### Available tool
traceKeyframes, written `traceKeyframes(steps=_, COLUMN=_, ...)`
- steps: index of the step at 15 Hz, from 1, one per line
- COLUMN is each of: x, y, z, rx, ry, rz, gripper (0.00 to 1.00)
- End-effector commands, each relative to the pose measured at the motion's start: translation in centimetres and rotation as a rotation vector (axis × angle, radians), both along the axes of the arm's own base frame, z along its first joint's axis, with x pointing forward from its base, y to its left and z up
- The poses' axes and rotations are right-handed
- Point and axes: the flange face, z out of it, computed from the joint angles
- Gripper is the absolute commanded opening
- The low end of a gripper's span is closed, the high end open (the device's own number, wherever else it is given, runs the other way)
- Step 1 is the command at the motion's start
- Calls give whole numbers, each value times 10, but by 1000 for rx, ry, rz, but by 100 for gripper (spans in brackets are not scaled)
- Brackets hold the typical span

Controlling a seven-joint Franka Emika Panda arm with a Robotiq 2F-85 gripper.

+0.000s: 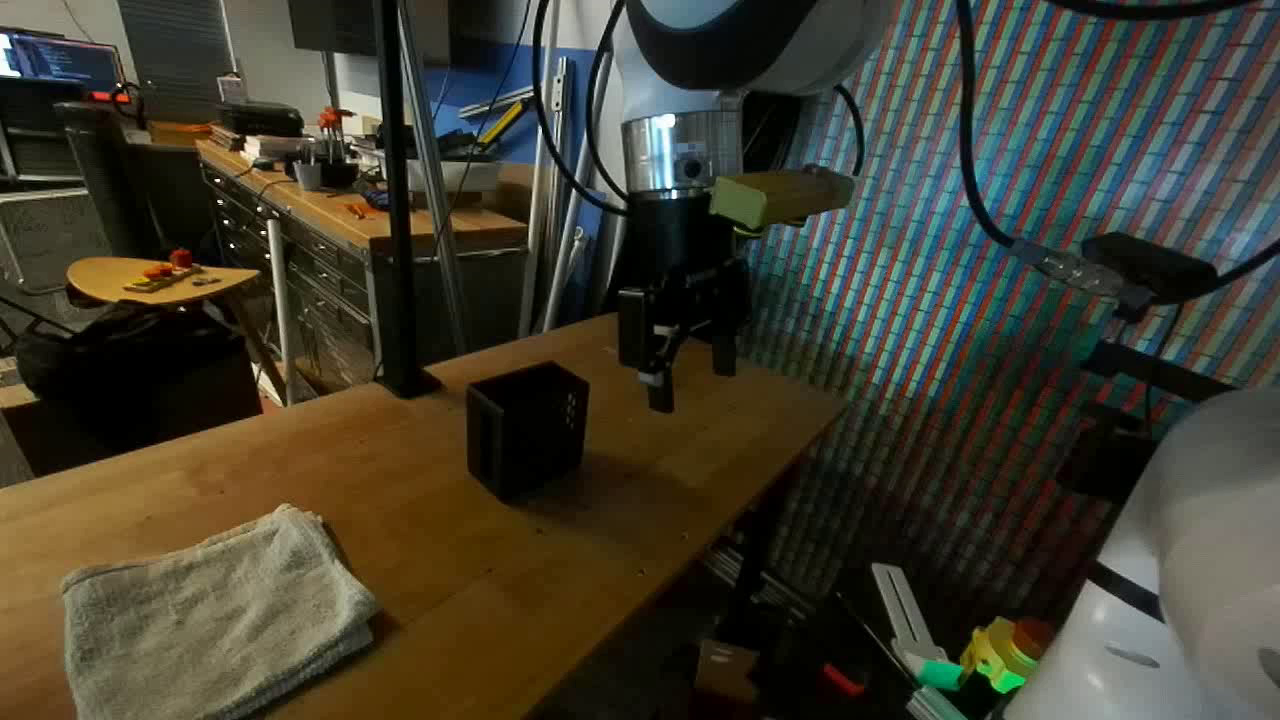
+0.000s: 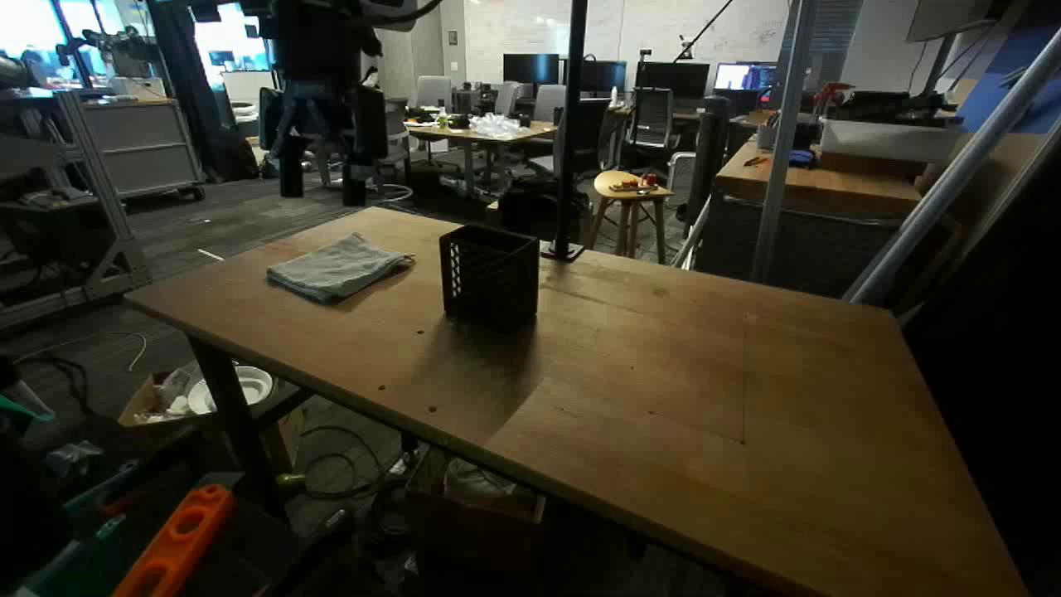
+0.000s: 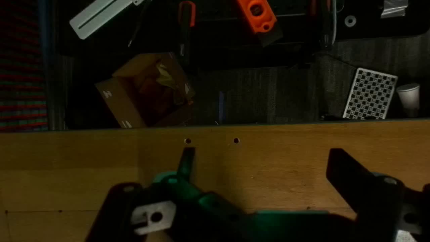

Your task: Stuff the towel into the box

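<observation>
My fingers (image 1: 660, 393): spread wide, gripping nothing
Towel (image 1: 220, 620): lies beside the box (image 1: 540, 430)
My reach: need not clear the box first

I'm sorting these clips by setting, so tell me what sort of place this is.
Most likely a robotics lab or workshop: the exterior views show a robot arm, a cluttered workbench behind it, and several monitors in the background.
</observation>
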Motion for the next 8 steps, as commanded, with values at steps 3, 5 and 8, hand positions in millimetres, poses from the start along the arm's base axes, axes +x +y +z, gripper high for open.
traceKeyframes(steps=3, x=2, y=0, z=5, rx=0, ry=-12, rz=0, gripper=100)
traceKeyframes(steps=5, x=3, y=0, z=6, rx=0, ry=-14, rz=0, gripper=100)
traceKeyframes(steps=8, x=3, y=0, z=6, rx=0, ry=-14, rz=0, gripper=100)
